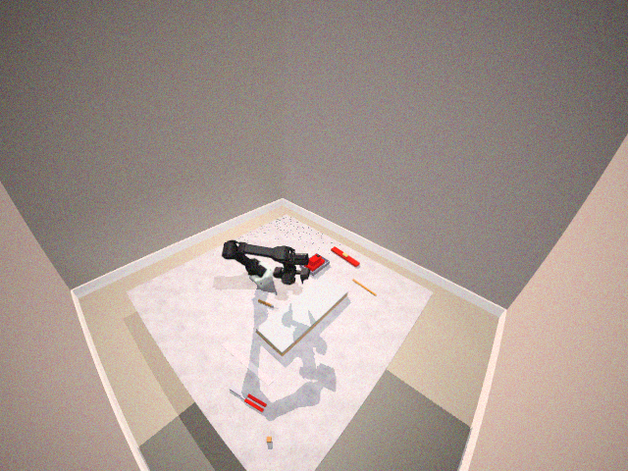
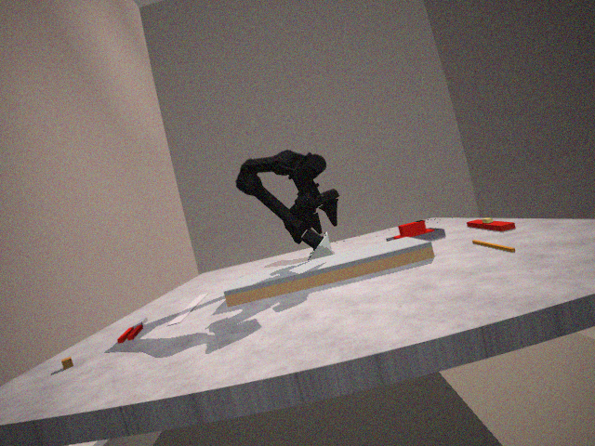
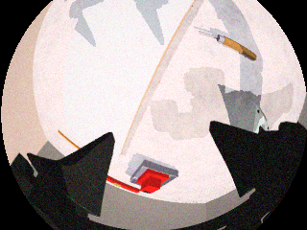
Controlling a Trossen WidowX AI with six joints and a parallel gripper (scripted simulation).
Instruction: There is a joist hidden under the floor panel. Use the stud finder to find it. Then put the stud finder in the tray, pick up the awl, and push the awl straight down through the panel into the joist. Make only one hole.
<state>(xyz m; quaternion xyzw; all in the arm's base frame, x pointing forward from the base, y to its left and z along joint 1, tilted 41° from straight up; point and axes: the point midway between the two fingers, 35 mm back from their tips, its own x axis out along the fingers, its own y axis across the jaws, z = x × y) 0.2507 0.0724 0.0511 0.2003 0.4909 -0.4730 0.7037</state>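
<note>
your black two-fingered gripper (image 1: 295, 274) (image 2: 327, 221) (image 3: 163, 132) is spread wide with nothing in it. bring it over the slim awl with the wooden handle (image 1: 265, 303) (image 3: 238, 48), lying beside the flat white panel (image 1: 302, 315) (image 2: 331, 264) (image 3: 110, 72), and pinch the handle squarely.

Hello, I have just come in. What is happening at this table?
The robot arm holds nothing: its claw is open above the table. The red stud finder sits in the gray tray. The awl lies beside the floor panel, not yet picked up.
</note>
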